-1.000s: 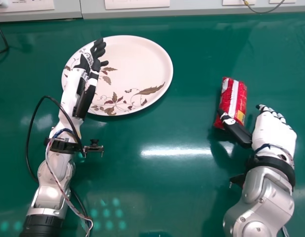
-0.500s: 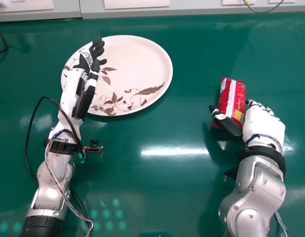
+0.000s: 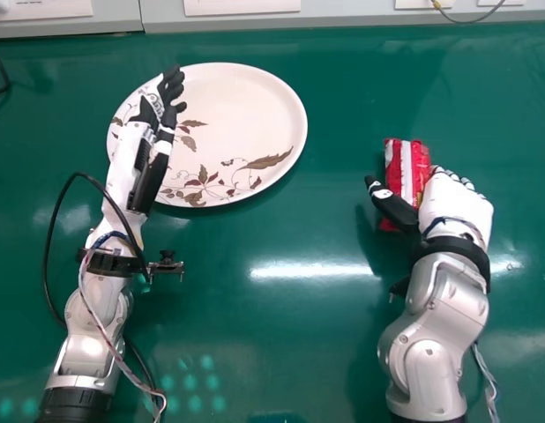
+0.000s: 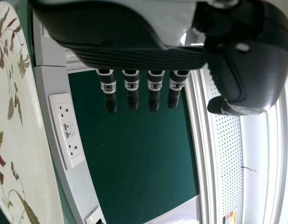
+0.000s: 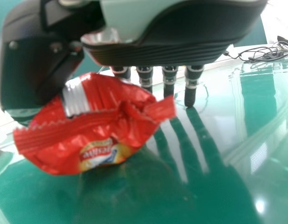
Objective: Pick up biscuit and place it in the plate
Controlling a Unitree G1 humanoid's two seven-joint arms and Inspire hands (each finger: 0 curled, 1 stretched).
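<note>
In the head view my right hand [image 3: 455, 210] is at the near right side of the red biscuit packet [image 3: 417, 167], its thumb over toward the packet's left and its fingers on the right. The right wrist view has the packet [image 5: 102, 126] lying between the thumb and the straight fingers of my right hand [image 5: 169, 77]. My left hand [image 3: 156, 101] rests over the left rim of the plate [image 3: 246, 106], fingers straight. In the left wrist view the fingers of my left hand [image 4: 142, 86] hang straight, with the plate [image 4: 23, 116] at one side.
A green table [image 3: 281, 326] lies under everything. Behind it runs a grey panel [image 3: 343, 16] with sockets. A black cable [image 3: 50, 238] loops beside my left forearm, and a small clamp [image 3: 167, 264] juts out from it.
My right hand has moved left, closer against the packet, and its thumb has passed to the packet's left. The packet has shifted slightly left. My left hand is nearly unmoved.
</note>
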